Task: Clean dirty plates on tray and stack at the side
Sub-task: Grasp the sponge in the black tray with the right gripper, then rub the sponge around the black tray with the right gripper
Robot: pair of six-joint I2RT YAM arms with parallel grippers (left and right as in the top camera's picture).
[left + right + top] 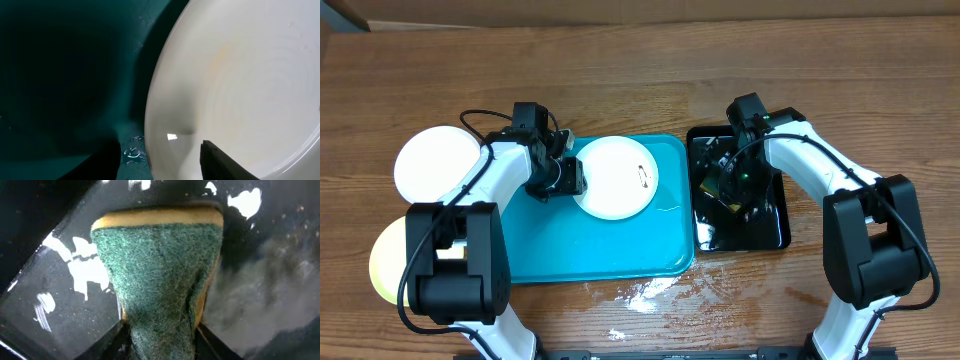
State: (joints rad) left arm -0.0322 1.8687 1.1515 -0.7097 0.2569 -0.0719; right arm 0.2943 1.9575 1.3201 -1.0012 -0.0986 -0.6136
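A white plate [617, 177] lies on the teal tray [590, 250], with a small dark smear [642, 178] near its right side. My left gripper [572, 178] is part open around the plate's left rim. In the left wrist view the plate [240, 85] fills the right half, and the rim passes between the fingers of the gripper [160, 150], one finger on top and one off the edge. Over the black tray [765, 225], my right gripper [718, 183] is shut on a green and yellow sponge [157, 265]. The sponge sits above wet black tray [60, 295].
A clean white plate [435, 165] and a yellow plate [385, 260] rest on the wooden table left of the teal tray. Water is splashed on the table [645, 290] in front of the tray. Droplets lie on the teal tray [135, 152] by the plate's rim.
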